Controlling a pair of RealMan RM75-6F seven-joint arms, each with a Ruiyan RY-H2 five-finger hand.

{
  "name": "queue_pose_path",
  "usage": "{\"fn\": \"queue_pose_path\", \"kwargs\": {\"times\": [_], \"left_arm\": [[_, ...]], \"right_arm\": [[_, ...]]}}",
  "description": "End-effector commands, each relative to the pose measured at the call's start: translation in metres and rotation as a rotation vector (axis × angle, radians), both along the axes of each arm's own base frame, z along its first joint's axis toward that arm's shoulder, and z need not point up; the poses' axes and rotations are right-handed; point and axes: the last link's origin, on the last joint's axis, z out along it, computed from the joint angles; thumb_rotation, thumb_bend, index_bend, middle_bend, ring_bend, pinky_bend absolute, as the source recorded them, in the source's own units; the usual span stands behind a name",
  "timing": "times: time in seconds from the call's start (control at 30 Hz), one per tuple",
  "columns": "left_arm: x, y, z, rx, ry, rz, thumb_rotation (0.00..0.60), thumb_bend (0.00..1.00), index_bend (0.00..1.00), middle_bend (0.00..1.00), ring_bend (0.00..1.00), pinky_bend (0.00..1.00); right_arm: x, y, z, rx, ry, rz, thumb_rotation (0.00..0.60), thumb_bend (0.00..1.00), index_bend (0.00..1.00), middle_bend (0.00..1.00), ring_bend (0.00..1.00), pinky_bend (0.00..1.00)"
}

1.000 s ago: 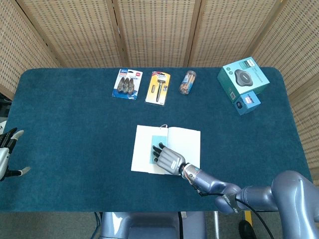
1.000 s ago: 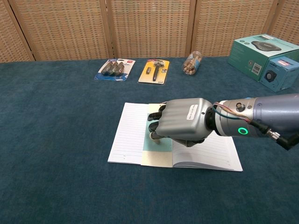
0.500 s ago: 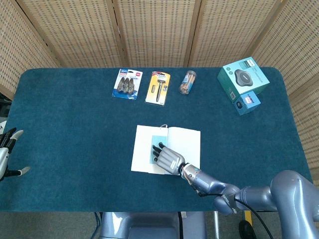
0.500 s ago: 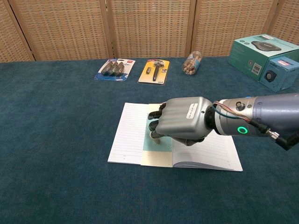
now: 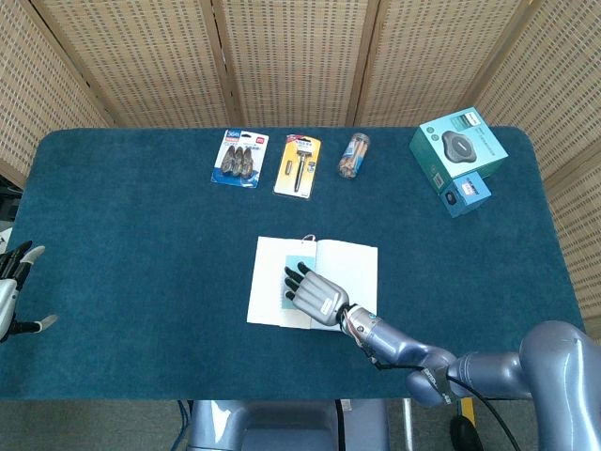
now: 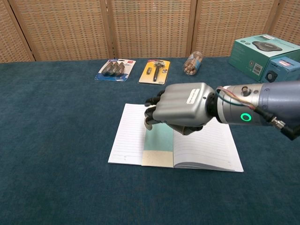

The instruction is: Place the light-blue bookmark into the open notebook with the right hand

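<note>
The open notebook [image 5: 268,282] lies flat near the middle of the blue table. On it, beside the spine on the left page, rests the light-blue bookmark [image 5: 304,258], a pale strip [image 6: 158,139]. My right hand [image 5: 315,296] hovers just above the bookmark with its fingers apart and nothing in them; in the chest view the right hand [image 6: 180,108] is lifted off the paper and covers the strip's far end. My left hand [image 5: 14,287] sits at the table's left edge, fingers spread, holding nothing.
Along the far side lie a pack of clips [image 5: 239,158], a yellow blister pack [image 5: 298,165] and a small jar on its side [image 5: 353,155]. A teal box [image 5: 458,147] and a smaller blue box [image 5: 467,194] stand at the far right. Wicker screens close off the back.
My right hand has risen off the bookmark and moved slightly away from me. The bookmark stays on the page. The left hand has not moved.
</note>
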Motion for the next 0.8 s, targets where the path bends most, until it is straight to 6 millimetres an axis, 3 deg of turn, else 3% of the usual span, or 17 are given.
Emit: {"fn": "queue_pose_path", "kwargs": {"times": [0.03, 0.13, 0.17, 0.2, 0.27, 0.33, 0.37, 0.47, 0.67, 0.8], "left_arm": [[0.0, -0.001, 0.0, 0.0, 0.0, -0.001, 0.6, 0.0, 0.0, 0.0, 0.0, 0.0], [0.0, -0.002, 0.001, 0.011, 0.004, -0.006, 0.6, 0.0, 0.0, 0.0, 0.0, 0.0], [0.0, -0.002, 0.001, 0.016, 0.004, -0.009, 0.6, 0.0, 0.0, 0.0, 0.0, 0.0], [0.0, -0.002, 0.001, 0.022, 0.005, -0.014, 0.6, 0.0, 0.0, 0.0, 0.0, 0.0], [0.001, -0.002, 0.002, 0.044, 0.011, -0.031, 0.6, 0.0, 0.0, 0.0, 0.0, 0.0], [0.001, -0.003, 0.002, 0.059, 0.012, -0.048, 0.6, 0.0, 0.0, 0.0, 0.0, 0.0], [0.002, -0.003, 0.002, 0.065, 0.011, -0.055, 0.6, 0.0, 0.0, 0.0, 0.0, 0.0], [0.002, -0.006, 0.002, 0.077, 0.009, -0.076, 0.6, 0.0, 0.0, 0.0, 0.0, 0.0], [0.004, -0.011, 0.005, 0.101, 0.013, -0.132, 0.6, 0.0, 0.0, 0.0, 0.0, 0.0], [0.002, -0.015, 0.005, 0.109, 0.019, -0.145, 0.6, 0.0, 0.0, 0.0, 0.0, 0.0]], "right_arm": [[0.013, 0.0, 0.028, -0.027, -0.119, -0.013, 0.6, 1.0, 0.25, 0.16, 0.0, 0.16], [0.013, 0.001, 0.06, -0.062, -0.25, -0.044, 0.6, 0.99, 0.25, 0.13, 0.0, 0.16], [0.01, 0.002, 0.071, -0.078, -0.293, -0.051, 0.6, 0.9, 0.23, 0.11, 0.0, 0.16], [0.006, 0.002, 0.083, -0.102, -0.338, -0.057, 0.6, 0.79, 0.21, 0.09, 0.0, 0.16], [-0.016, 0.001, 0.114, -0.202, -0.448, -0.063, 0.6, 0.35, 0.11, 0.03, 0.0, 0.16], [-0.04, 0.004, 0.134, -0.259, -0.527, -0.084, 0.6, 0.14, 0.06, 0.01, 0.0, 0.14], [-0.052, 0.005, 0.142, -0.279, -0.562, -0.105, 0.6, 0.08, 0.04, 0.0, 0.0, 0.14], [-0.089, 0.011, 0.162, -0.332, -0.647, -0.194, 0.6, 0.01, 0.01, 0.0, 0.0, 0.13], [-0.165, 0.03, 0.186, -0.44, -0.744, -0.399, 0.6, 0.0, 0.0, 0.0, 0.0, 0.1], [-0.193, 0.042, 0.192, -0.488, -0.751, -0.459, 0.6, 0.0, 0.0, 0.0, 0.0, 0.07]]}}
